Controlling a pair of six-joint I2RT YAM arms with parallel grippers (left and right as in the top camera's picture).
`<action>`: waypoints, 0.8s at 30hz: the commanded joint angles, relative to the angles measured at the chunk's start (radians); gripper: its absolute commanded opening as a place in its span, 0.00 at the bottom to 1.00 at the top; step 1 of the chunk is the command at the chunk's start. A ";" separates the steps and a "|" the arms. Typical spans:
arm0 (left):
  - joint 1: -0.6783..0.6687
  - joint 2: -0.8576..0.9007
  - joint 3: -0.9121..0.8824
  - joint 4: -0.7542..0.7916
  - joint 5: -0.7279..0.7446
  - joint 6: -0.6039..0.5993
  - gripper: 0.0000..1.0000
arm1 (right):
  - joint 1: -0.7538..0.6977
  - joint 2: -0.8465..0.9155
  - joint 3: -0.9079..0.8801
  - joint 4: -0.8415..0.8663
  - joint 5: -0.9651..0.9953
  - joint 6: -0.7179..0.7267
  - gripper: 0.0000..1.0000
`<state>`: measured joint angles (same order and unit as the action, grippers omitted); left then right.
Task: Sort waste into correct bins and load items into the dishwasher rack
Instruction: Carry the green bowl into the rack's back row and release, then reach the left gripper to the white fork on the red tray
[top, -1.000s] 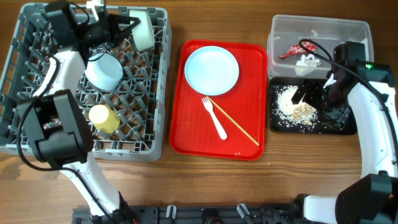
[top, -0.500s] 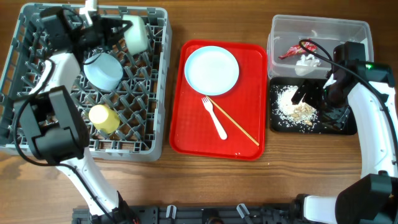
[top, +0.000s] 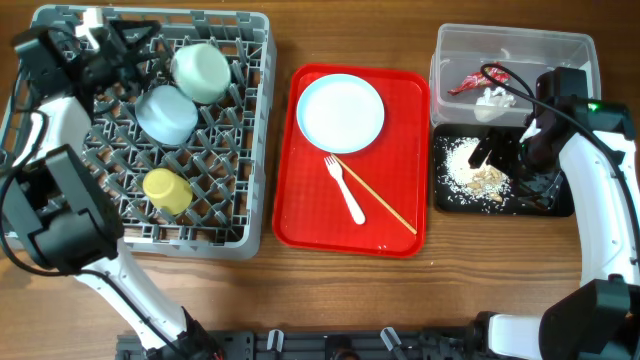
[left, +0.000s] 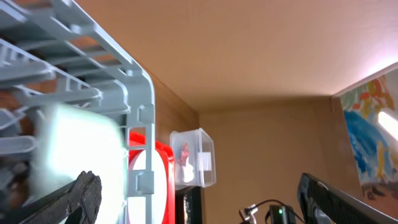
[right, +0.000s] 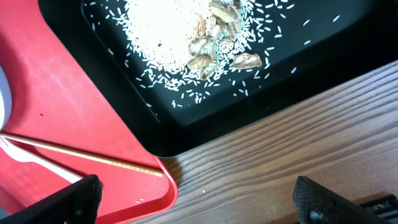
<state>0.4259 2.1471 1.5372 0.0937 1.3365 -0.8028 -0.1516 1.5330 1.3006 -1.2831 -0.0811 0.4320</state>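
The grey dishwasher rack (top: 240, 150) holds a pale green bowl (top: 201, 71), a pale blue bowl (top: 165, 113) and a yellow cup (top: 167, 190). My left gripper (top: 132, 48) is open at the rack's back left, just left of the green bowl and apart from it. In the left wrist view that bowl (left: 78, 149) is a blur beside one finger (left: 81, 193). White plate (top: 340, 112), fork (top: 346, 192) and chopstick (top: 378, 197) lie on the red tray (top: 300, 215). My right gripper (top: 497, 155) hangs open over the black tray (top: 545, 205) of rice scraps (top: 470, 170).
The clear tub (top: 560, 50) at the back right holds the red wrapper (top: 468, 84) and white tissue (top: 492, 100). In the right wrist view the red tray's corner (right: 124, 186), the chopstick (right: 81, 155) and the black tray's rim (right: 186, 146) sit close together above bare wood.
My left gripper has opened and let go of the green bowl, which now rests in the rack. The left arm has drawn back to the left. The right arm has not moved.
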 joint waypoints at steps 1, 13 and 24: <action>0.025 -0.004 0.002 0.000 0.025 0.006 1.00 | -0.001 -0.019 0.021 -0.006 0.003 -0.010 1.00; 0.007 -0.178 0.002 -0.060 -0.074 0.034 1.00 | -0.001 -0.019 0.021 -0.005 0.003 -0.011 1.00; -0.231 -0.406 0.002 -0.666 -0.742 0.411 1.00 | -0.001 -0.019 0.021 -0.004 0.003 -0.013 1.00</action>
<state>0.2913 1.8393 1.5425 -0.4770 0.9066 -0.5392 -0.1516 1.5330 1.3006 -1.2861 -0.0811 0.4309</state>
